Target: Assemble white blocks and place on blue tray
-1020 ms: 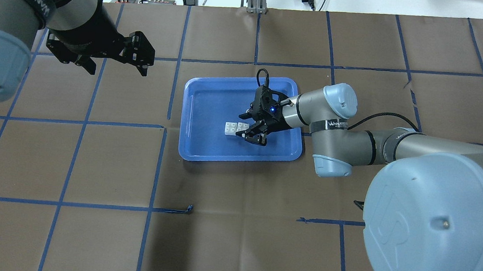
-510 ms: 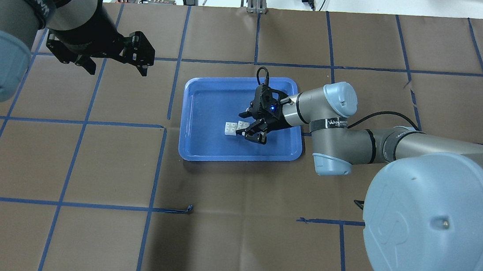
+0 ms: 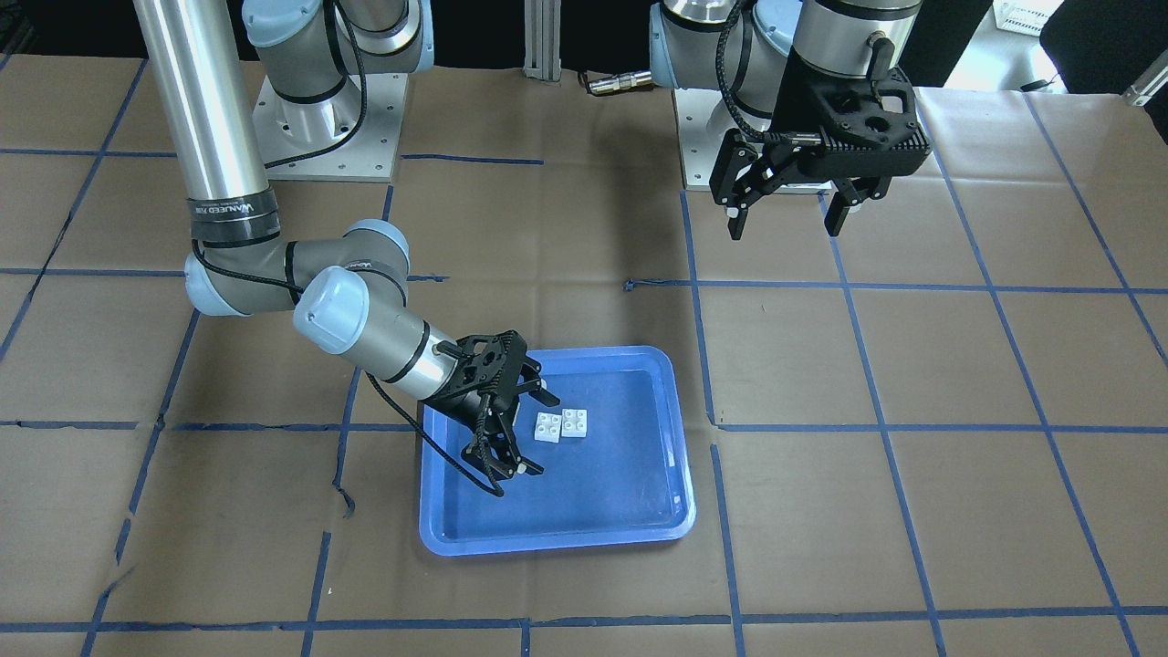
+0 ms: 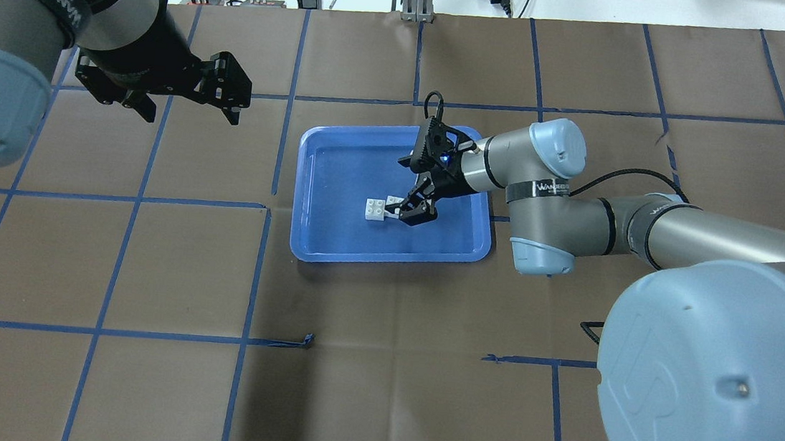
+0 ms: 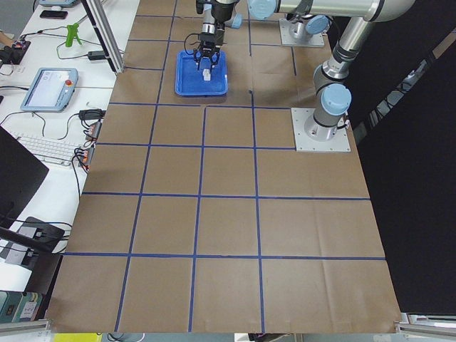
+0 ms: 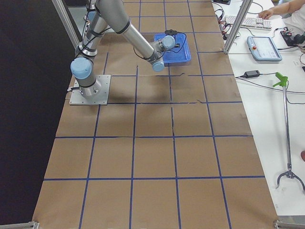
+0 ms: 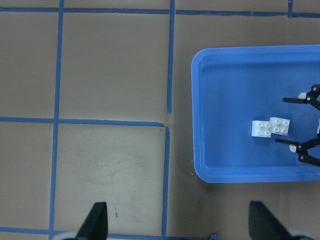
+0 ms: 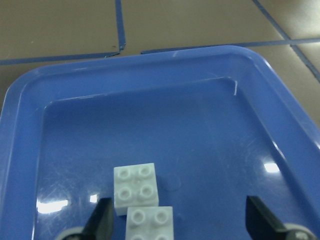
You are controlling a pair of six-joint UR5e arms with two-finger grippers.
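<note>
On the large rectangular blue plastic tray (image 4: 318,246): right gripper (image 3: 537,434) has drawn back, spread wide, empty. Small white studded plastic bricks (image 4: 376,209) lie joined, offset. Left gripper (image 3: 784,228) wide too.

The right arm (image 4: 723,231) and left arm (image 4: 17,4) are silver-grey tubes with pale blue joint caps (image 4: 702,373) (a small screw each) and black WANJEED bands (image 4: 545,187); the left tool (image 3: 783,230) and right tool (image 3: 542,435) are black.
</note>
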